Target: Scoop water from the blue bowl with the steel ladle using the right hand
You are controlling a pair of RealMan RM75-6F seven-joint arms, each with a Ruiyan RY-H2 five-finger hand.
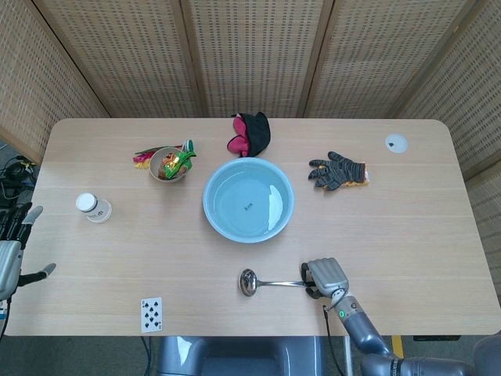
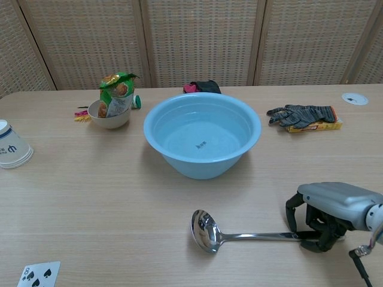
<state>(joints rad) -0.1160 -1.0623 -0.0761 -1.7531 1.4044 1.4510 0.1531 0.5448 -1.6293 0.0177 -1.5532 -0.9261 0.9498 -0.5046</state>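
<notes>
From the head view, my right hand [image 1: 326,276] sits low at the near edge of the table [image 1: 407,227], palm down, fingers curled over the end of the ladle [image 1: 270,282]. The ladle lies flat on the wood, its cup pointing toward my left side, its handle running under my fingers. The bowl [image 1: 248,199] stands well beyond it at the table's middle, holding water. My left hand [image 1: 14,251] hangs off the far left edge, fingers spread, holding nothing. A paper cup [image 1: 93,207] and a playing card [image 1: 152,313] lie on that side; a dark glove [image 1: 337,171] lies to the right of the bowl.

From the chest view, my right hand [image 2: 329,210] arches over the handle tip, dark fingers [image 2: 312,219] bent down on both sides of the steel; whether they actually clamp it I cannot tell. The ladle [image 2: 239,234] rests on the table, cup [image 2: 203,230] facing up, just in front of the bowl [image 2: 202,140] but apart from it.
</notes>
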